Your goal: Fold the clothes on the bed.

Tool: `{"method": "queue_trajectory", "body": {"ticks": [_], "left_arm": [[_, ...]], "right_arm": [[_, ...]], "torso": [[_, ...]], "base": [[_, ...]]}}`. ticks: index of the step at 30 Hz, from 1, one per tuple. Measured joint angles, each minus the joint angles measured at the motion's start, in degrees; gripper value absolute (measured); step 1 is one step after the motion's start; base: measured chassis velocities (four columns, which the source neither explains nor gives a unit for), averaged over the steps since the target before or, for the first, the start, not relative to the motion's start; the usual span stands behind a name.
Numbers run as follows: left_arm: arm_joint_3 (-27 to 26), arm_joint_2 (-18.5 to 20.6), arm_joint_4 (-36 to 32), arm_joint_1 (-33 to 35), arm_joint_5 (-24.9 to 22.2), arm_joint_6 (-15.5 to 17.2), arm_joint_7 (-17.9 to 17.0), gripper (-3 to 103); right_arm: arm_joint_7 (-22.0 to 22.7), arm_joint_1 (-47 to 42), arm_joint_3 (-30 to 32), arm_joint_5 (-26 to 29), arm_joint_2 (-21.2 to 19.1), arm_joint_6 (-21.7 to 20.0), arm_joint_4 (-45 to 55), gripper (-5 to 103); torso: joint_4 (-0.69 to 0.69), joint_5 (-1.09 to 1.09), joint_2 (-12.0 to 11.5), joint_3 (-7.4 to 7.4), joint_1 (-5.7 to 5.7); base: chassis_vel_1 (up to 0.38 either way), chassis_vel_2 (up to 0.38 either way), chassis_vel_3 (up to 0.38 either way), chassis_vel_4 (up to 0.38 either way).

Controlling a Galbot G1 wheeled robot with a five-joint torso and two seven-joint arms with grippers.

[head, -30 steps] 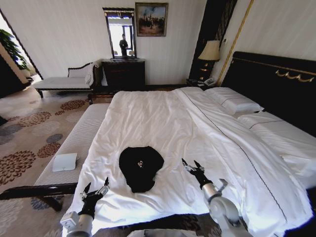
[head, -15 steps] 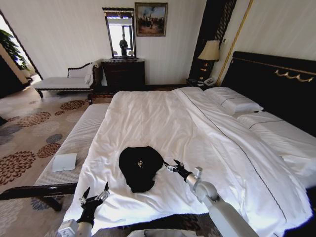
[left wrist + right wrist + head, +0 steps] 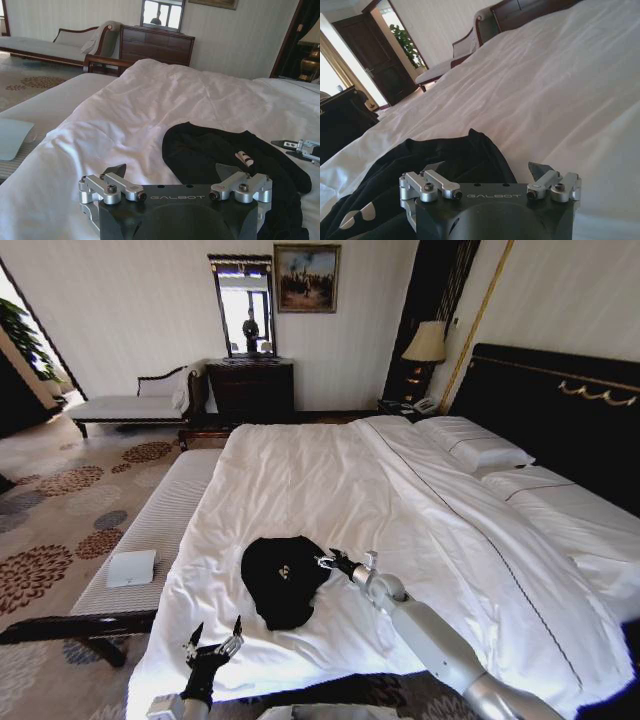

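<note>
The clothes are one black T-shirt (image 3: 283, 580), lying crumpled with a bit of white lettering showing, near the foot of the bed (image 3: 330, 470). My right gripper (image 3: 328, 562) is open with its fingertips at the shirt's right edge, low over the white duvet. In the right wrist view, the black fabric (image 3: 445, 160) lies just beyond the right gripper (image 3: 489, 167), between its spread fingers. My left gripper (image 3: 215, 645) is open near the bed's foot edge, short of the shirt. The left wrist view has the left gripper (image 3: 172, 172) facing the shirt (image 3: 225, 160), with the right gripper (image 3: 295, 146) past it.
A long white-cushioned bench (image 3: 160, 520) runs along the bed's left side with a flat white item (image 3: 131, 568) on it. Pillows (image 3: 475, 445) and a dark headboard (image 3: 560, 410) are at the right. A dresser (image 3: 250, 390), chaise (image 3: 130, 405) and lamp (image 3: 425, 345) stand by the far wall.
My right arm has reached forward and left, bringing its gripper from the bare duvet to the shirt's right edge. The left gripper has moved back a little and shifted slightly right.
</note>
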Motion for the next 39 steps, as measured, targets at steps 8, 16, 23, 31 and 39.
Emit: {"method": "queue_trajectory", "body": {"ticks": [8,16,23,31,39], "left_arm": [[-1.51,-0.27,-0.68,-0.03,-1.0,0.32,-0.23,100],[-2.89,-0.45,-0.76,-0.46,-1.62,0.23,-0.6,100],[-4.68,3.51,2.77,-7.42,-7.76,6.43,-1.63,100],[-4.78,13.78,6.49,-16.45,-26.4,12.12,-5.22,100],[-0.43,23.67,14.08,-30.02,-38.47,13.63,-6.94,100]], "right_arm": [[0.13,1.79,-0.59,3.57,1.28,-1.16,-5.39,68],[0.0,3.18,-1.93,4.15,1.99,-1.15,-7.04,35],[0.5,3.04,-1.95,4.74,2.12,-1.18,-6.24,13],[1.45,2.6,-1.51,4.31,2.04,-1.21,-4.92,1],[2.1,1.09,-0.55,3.2,2.17,-1.15,-4.17,1]], "torso": [[-0.01,0.01,0.0,0.0,0.0],[0.0,0.01,0.0,0.0,0.0],[0.0,0.0,0.0,0.0,0.0],[0.0,0.01,0.01,0.0,0.0],[-0.01,0.01,0.0,0.0,0.0]], "base": [[0.0,0.0,0.0,0.0],[0.0,0.0,0.0,0.0],[0.0,0.0,0.0,0.0],[0.0,0.0,0.0,0.0],[0.0,0.0,0.0,0.0]]}}
